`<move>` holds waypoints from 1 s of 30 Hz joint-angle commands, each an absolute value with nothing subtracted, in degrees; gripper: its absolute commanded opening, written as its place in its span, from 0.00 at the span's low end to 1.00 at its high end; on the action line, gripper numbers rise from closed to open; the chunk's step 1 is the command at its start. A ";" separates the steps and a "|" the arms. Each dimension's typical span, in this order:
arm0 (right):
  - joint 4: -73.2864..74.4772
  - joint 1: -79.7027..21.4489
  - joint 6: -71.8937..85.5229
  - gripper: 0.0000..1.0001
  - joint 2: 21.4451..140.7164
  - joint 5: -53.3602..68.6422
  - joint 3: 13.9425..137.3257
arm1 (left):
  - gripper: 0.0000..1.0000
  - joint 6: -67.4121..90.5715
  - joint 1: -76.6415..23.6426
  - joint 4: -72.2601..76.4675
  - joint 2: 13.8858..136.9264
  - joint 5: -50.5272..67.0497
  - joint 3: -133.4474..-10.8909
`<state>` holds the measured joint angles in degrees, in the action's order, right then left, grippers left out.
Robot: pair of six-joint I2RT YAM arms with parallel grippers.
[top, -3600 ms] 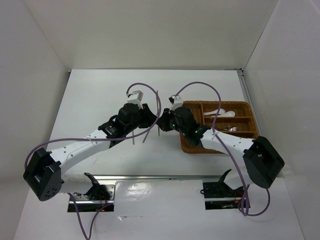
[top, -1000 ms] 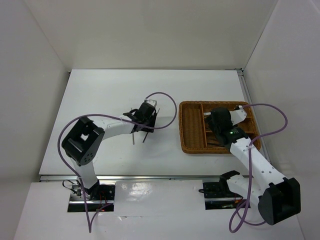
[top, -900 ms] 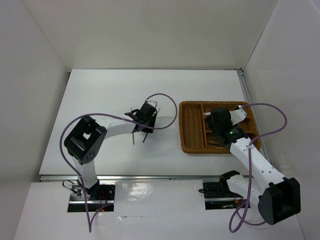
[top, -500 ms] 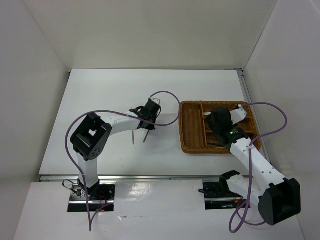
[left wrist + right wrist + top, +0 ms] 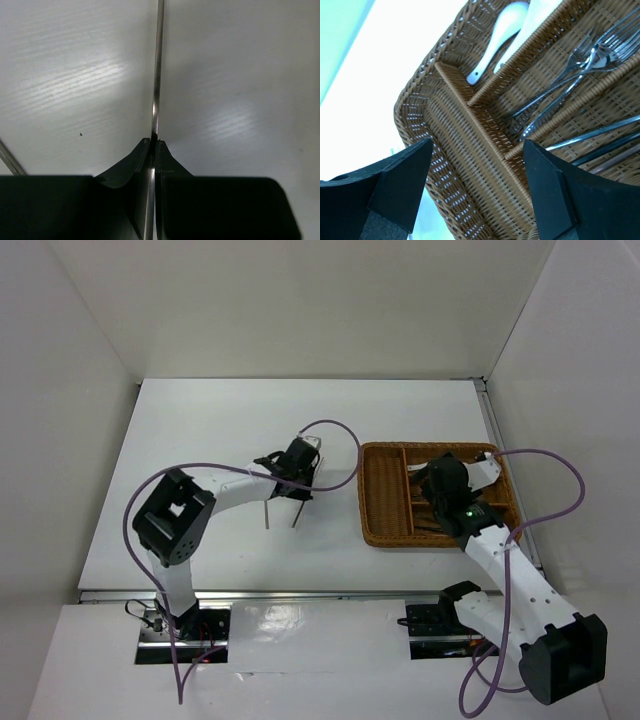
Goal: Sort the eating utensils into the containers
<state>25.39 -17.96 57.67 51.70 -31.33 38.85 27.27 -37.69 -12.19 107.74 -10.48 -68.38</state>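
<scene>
Gripping a thin metal chopstick [image 5: 156, 75], the left gripper [image 5: 154, 146] had its jaws clenched on the shaft. The shaft ran out from the tips toward 12 o'clock in the wrist view, low over the white table [image 5: 200, 440]. Whether it had left the surface, could not tell. A second chopstick [image 5: 7, 159] lay at 8 o'clock of the jaws, apart from them.

The wicker tray [image 5: 380, 538] sat at 3 o'clock on the table, well apart from the left gripper. The right gripper [image 5: 477, 180] hung over it, fingers spread, grasping nothing. Beneath it were a white spoon [image 5: 495, 40] in one short section and forks [image 5: 570, 70] in the next. Slim sticks [image 5: 600, 136] lay in the third.

Step in hand, by my reading: the pickup of one chopstick. The next move likely called for a level lift and a carry toward 3 o'clock, to the section with the sticks. The right arm would need to give room.
</scene>
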 commanded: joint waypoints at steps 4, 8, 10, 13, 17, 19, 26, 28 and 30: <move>24.52 -17.58 58.79 0.82 50.36 -34.01 37.09 | 0.11 34.09 -40.16 -5.11 93.54 -2.46 -65.83; 27.77 -17.58 61.43 0.83 50.36 -35.86 37.09 | 0.11 39.53 -43.15 -0.72 90.97 -1.23 -65.83; 28.91 -17.58 62.67 0.83 49.75 -37.35 37.09 | 0.11 42.00 -45.17 2.27 90.26 -1.23 -64.52; 29.53 -17.58 63.46 0.84 48.43 -37.88 36.57 | 0.11 47.97 -47.63 8.15 90.26 -0.70 -63.90; 30.15 -17.58 64.07 0.86 46.59 -37.88 36.04 | 0.11 55.62 -49.22 15.10 93.68 -2.62 -62.58; 30.67 -17.58 64.07 0.86 45.97 -38.41 36.04 | 0.11 59.05 -49.75 15.64 95.27 -3.86 -62.58; 31.73 -17.58 64.07 0.86 42.54 -38.94 35.43 | 0.11 63.19 -50.97 19.78 101.77 -6.85 -67.49; 31.73 -17.58 64.07 0.86 42.54 -38.94 35.42 | 0.11 64.68 -51.59 20.38 102.91 -8.43 -68.20; 31.73 -17.58 64.07 0.86 41.92 -38.94 35.42 | 0.11 66.69 -52.11 21.17 103.80 -9.75 -68.20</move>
